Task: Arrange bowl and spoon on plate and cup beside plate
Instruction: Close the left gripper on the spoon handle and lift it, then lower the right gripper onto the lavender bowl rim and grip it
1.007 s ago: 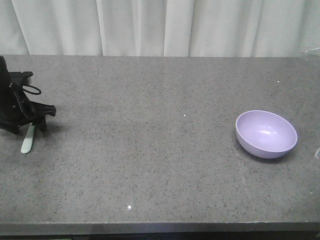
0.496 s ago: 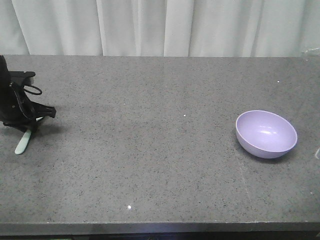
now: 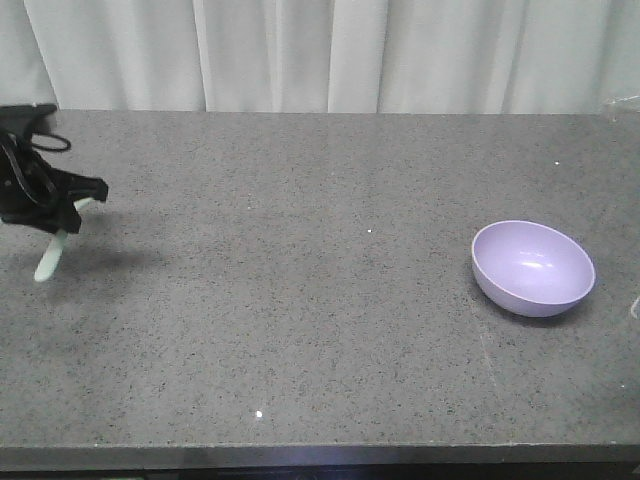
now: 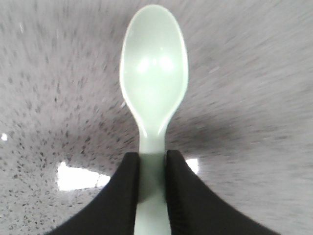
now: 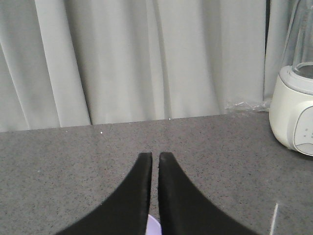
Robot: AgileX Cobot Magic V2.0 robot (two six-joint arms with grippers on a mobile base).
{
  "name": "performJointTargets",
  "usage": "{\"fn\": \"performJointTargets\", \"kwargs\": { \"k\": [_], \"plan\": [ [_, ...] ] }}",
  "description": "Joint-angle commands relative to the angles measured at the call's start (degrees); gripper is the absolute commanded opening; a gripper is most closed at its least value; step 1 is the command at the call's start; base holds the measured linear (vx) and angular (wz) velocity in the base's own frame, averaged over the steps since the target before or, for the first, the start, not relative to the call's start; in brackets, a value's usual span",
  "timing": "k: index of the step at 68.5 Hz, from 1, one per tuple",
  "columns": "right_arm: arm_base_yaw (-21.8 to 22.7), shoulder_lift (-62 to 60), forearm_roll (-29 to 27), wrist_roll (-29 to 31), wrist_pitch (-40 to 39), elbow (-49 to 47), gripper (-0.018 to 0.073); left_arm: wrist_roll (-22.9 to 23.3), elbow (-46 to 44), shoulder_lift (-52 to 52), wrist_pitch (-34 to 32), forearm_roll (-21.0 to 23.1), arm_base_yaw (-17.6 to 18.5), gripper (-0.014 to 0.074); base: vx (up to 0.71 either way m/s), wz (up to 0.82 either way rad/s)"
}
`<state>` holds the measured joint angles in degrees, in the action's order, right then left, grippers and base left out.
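Note:
The pale mint-green spoon (image 4: pixel 154 83) is clamped by its handle in my left gripper (image 4: pixel 152 155), scoop pointing away. In the front view that gripper (image 3: pixel 72 212) hangs at the far left, and the spoon (image 3: pixel 50 258) slants down from it above the grey table, casting a shadow. The lavender bowl (image 3: pixel 533 268) sits upright and empty at the right. My right gripper (image 5: pixel 155 155) is shut with nothing between its fingers, held above the table; a sliver of the bowl (image 5: pixel 153 228) shows under it. The plate and the cup are out of view.
A white blender base with a clear jug (image 5: pixel 295 110) stands at the right rear of the table. White curtains (image 3: pixel 320 50) hang behind the table's far edge. The front edge (image 3: pixel 320 455) runs along the bottom of the front view.
My left gripper has risen with the spoon, lifting it off the table and tilting it more steeply. The bowl has not moved.

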<state>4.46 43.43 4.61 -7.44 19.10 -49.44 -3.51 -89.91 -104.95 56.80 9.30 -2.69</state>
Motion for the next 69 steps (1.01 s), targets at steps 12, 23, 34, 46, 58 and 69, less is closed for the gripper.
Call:
{"fn": "performJointTargets", "kwargs": {
  "k": [12, 23, 34, 46, 58, 69],
  "plan": [
    [-0.1, 12.5, -1.3, 4.7, 5.8, -15.0, 0.0261, -5.8, -1.6, 16.7, -6.4, 12.7, 0.2, -0.0008, 0.00, 0.00],
    [-0.1, 20.5, -2.6, 5.8, 10.2, -18.9, 0.0477, -7.4, -1.6, 23.0, -6.9, 15.2, 0.2, -0.0008, 0.00, 0.00],
    [0.0, 28.4, -1.6, 5.7, 12.0, -18.8, 0.0542, -7.4, -1.4, 27.2, -6.4, 15.2, 0.2, -0.0008, 0.00, 0.00],
    [0.0, 37.1, -0.5, 5.7, 14.2, -18.8, 0.0536, -7.4, -0.7, 29.3, -5.5, 15.0, 0.2, -0.0008, 0.00, 0.00],
    [0.0, 43.1, -1.1, 5.7, 16.2, -18.8, 0.0536, -7.4, -0.7, 29.3, -3.7, 14.9, 0.2, -0.0008, 0.00, 0.00],
    [0.0, 47.6, -1.1, 5.7, 17.5, -18.8, 0.0536, -7.4, -0.7, 29.3, -3.8, 14.9, 0.2, -0.0008, 0.00, 0.00]
  ]
}}
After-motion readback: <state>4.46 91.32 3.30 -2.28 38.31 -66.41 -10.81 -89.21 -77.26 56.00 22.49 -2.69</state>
